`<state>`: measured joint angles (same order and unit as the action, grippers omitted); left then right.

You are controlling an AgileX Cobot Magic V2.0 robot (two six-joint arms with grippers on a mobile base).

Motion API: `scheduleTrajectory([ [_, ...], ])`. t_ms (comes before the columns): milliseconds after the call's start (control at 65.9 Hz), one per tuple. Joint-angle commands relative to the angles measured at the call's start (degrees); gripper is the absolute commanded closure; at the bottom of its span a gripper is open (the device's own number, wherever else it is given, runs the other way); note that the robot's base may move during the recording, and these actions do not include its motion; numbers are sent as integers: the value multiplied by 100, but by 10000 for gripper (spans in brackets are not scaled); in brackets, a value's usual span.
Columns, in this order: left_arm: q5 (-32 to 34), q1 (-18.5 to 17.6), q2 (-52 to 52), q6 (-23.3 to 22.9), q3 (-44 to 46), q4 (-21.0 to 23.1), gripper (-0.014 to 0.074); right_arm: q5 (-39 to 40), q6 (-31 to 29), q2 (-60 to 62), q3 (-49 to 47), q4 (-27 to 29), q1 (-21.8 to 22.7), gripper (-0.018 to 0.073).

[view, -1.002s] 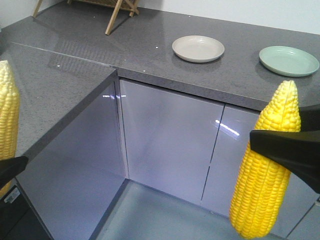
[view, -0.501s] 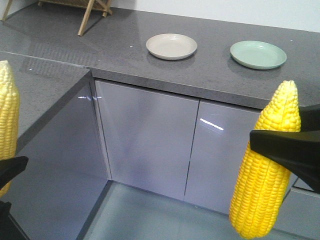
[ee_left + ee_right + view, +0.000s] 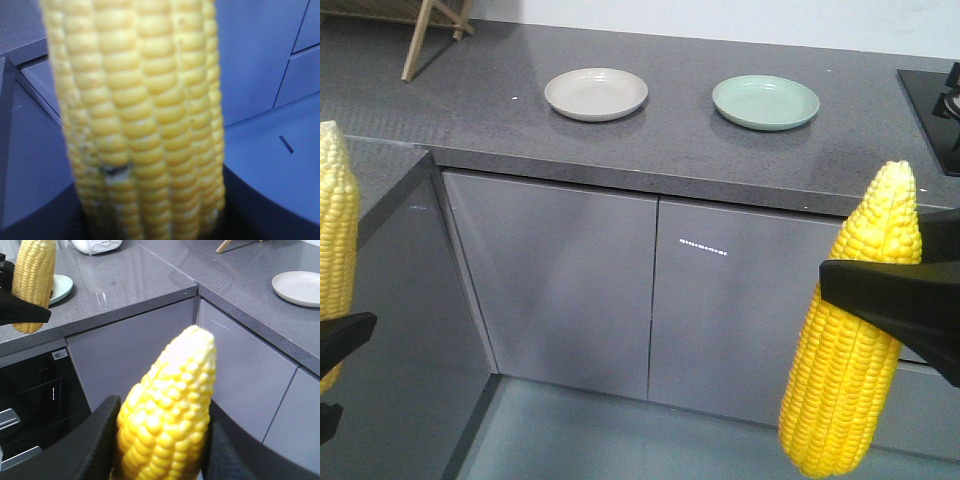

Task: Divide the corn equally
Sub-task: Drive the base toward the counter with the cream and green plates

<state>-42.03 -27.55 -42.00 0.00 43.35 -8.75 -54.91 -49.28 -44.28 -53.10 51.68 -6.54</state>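
Observation:
Two cobs of corn are each held upright in the air in front of the grey cabinets. The left corn point(image 3: 335, 230) stands at the left edge, with my left gripper point(image 3: 332, 335) shut on its lower part. It fills the left wrist view as a wall of kernels point(image 3: 140, 115), with a black finger point(image 3: 265, 210) beside it. My right gripper point(image 3: 865, 295) is shut on the middle of the right corn point(image 3: 850, 380). In the right wrist view this corn point(image 3: 170, 410) sits squeezed between the two black fingers point(image 3: 92, 442).
A beige plate point(image 3: 596, 93) and a pale green plate point(image 3: 765, 101) lie bare on the grey countertop point(image 3: 670, 150). A black stove point(image 3: 935, 95) is at the right and a wooden rack point(image 3: 430, 25) at the back left. A black oven front point(image 3: 35, 400) is under the left counter.
The whole scene has slid left in the front view: both plates moved left and the stove came into view. Both cobs stay held at the same spots in the frame.

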Motion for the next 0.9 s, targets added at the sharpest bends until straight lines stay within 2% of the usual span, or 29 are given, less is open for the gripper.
scheduleTrajectory([
  [0,353,-8,24,0,161,-20,279,228,-45,24,-141,285,-3,352],
  [881,353,-8,24,0,161,-20,279,228,-45,24,-141,285,-3,352],
])
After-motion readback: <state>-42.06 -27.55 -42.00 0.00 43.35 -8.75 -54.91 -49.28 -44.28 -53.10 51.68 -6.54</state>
